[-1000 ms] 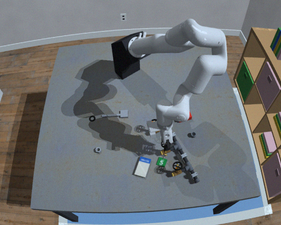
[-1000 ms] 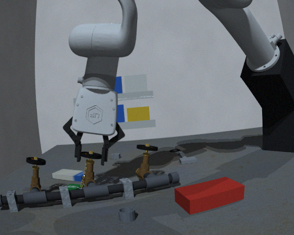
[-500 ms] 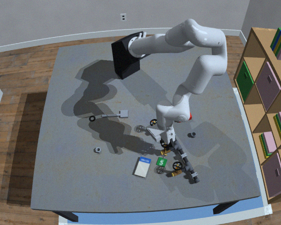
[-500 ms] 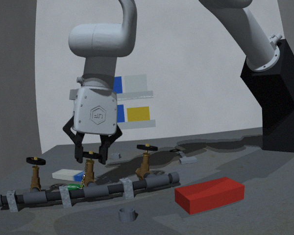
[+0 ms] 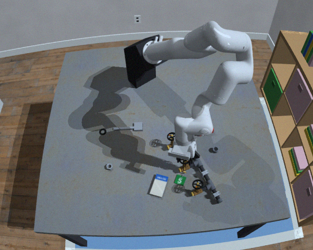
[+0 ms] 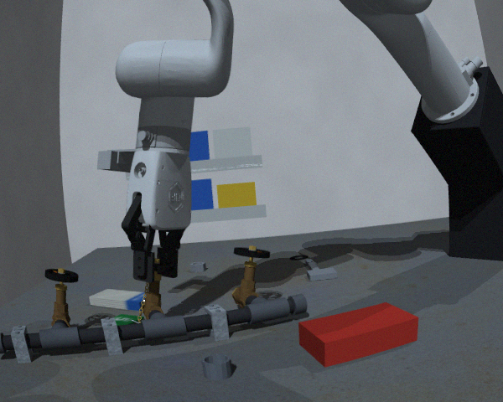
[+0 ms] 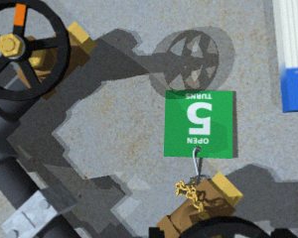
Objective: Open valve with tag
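Note:
Three brass valves with black handwheels stand on a grey pipe (image 5: 209, 185) (image 6: 165, 327). The middle valve (image 5: 184, 167) (image 6: 152, 298) (image 7: 201, 204) has a chain and a green tag (image 5: 179, 179) (image 6: 124, 319) (image 7: 200, 124) reading "OPEN 5 TURNS". My gripper (image 5: 184, 161) (image 6: 154, 264) points straight down over this valve and is shut on its handwheel (image 7: 223, 229), which the fingers mostly hide. The near valve (image 5: 194, 184) (image 6: 61, 275) (image 7: 27, 47) and the far valve (image 5: 170, 136) (image 6: 251, 252) stand free on either side.
A white and blue box (image 5: 158, 185) (image 6: 113, 298) (image 7: 293, 50) lies beside the tag. A red block (image 6: 358, 331), a grey ring (image 5: 214, 149) (image 6: 217, 368), a nut (image 5: 107, 165), a black washer (image 5: 102, 129) and a grey tool (image 5: 129, 127) lie around. A shelf (image 5: 294, 107) stands at the right.

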Controlling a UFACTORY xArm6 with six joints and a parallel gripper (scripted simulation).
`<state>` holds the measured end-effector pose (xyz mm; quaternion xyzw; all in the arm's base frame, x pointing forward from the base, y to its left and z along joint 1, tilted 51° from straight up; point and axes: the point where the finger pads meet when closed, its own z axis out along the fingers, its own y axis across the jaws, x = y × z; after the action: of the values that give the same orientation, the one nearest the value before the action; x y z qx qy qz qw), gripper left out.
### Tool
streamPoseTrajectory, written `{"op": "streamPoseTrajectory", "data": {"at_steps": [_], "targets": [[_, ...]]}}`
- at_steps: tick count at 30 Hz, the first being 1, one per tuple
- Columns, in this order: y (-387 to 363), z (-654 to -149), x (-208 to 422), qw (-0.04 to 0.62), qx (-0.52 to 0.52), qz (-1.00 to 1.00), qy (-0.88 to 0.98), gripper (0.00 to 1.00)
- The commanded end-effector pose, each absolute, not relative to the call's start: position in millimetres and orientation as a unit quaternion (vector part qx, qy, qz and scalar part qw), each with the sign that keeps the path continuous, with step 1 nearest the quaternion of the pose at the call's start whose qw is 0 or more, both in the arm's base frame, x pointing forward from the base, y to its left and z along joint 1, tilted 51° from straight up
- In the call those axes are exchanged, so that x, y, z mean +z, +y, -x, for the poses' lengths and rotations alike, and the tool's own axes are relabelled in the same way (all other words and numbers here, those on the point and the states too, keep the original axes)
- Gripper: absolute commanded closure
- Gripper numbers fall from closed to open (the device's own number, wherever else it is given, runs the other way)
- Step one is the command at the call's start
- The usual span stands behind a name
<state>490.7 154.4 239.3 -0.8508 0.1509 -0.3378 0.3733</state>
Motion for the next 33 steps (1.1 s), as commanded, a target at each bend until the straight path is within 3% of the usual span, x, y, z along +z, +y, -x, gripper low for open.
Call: {"op": "streamPoseTrajectory", "data": {"at_steps": [1, 20, 21, 33], "targets": [[154.2, -491.0, 240.4, 0.325, -0.402, 0.855, 0.036, 1.0], [154.2, -491.0, 240.3, 0.14, -0.484, 0.809, -0.302, 1.0], [154.2, -491.0, 240.3, 0.106, -0.495, 0.785, -0.357, 1.0], [154.2, -491.0, 240.3, -0.03, -0.514, 0.66, -0.546, 1.0]]}}
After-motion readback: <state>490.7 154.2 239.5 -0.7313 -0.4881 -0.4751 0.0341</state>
